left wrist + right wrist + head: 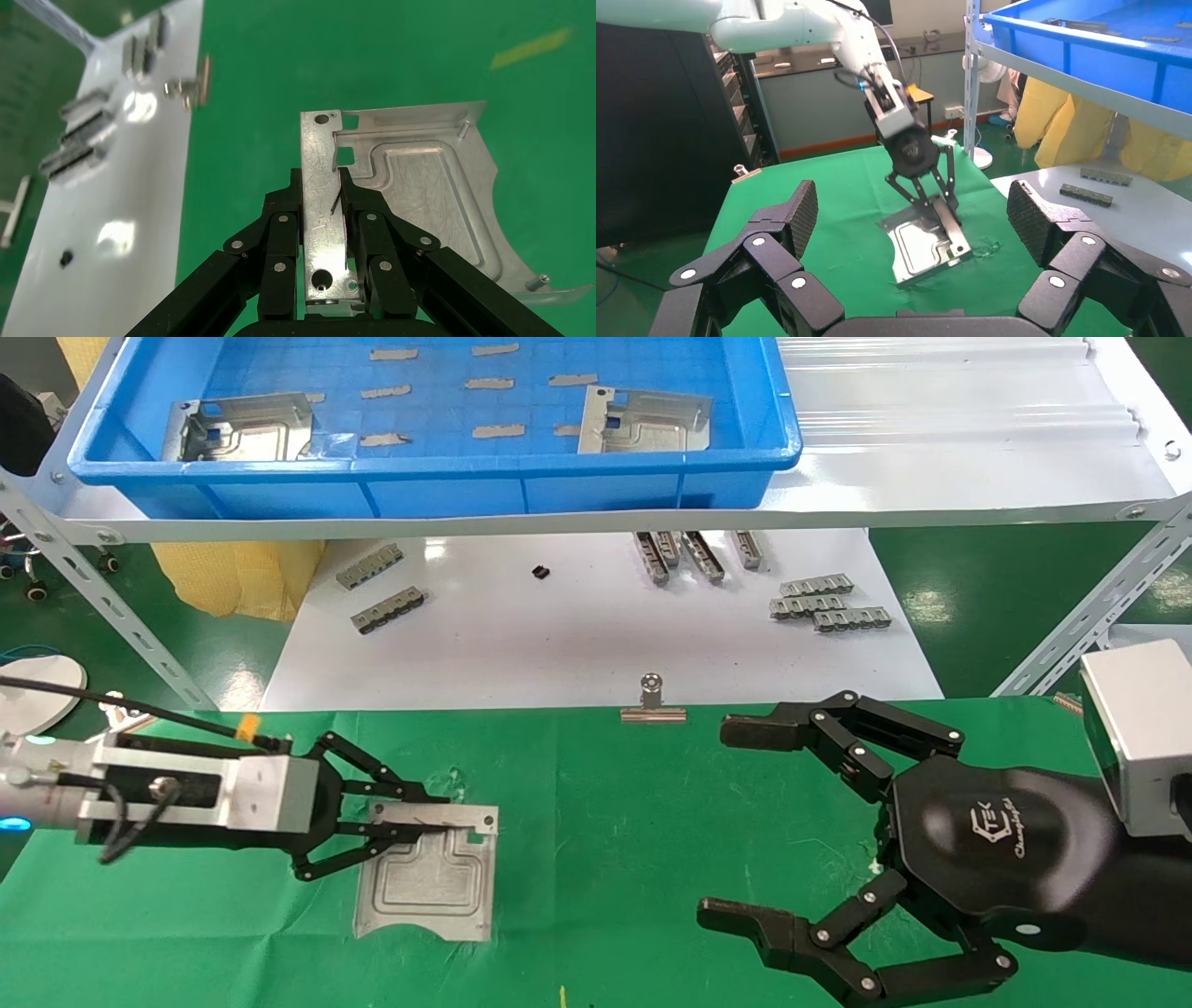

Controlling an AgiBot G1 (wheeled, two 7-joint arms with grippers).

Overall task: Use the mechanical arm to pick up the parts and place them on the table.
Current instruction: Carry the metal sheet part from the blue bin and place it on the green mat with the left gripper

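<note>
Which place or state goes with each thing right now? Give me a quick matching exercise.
Things:
1. left gripper
2. right gripper
3. plate on the green table
4. two plates on the shelf

Places or states:
A. lying in the blue tray
B. fingers spread, holding nothing
C. shut on a plate's tabbed edge
D. far edge pinched, near edge by the cloth

Pairs: 1-C, 2-B, 3-D, 4-A

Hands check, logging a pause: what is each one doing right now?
Left hand: closed on the bent tab edge of a silver part, over the green table.
Right hand: open, empty, above the table.
</note>
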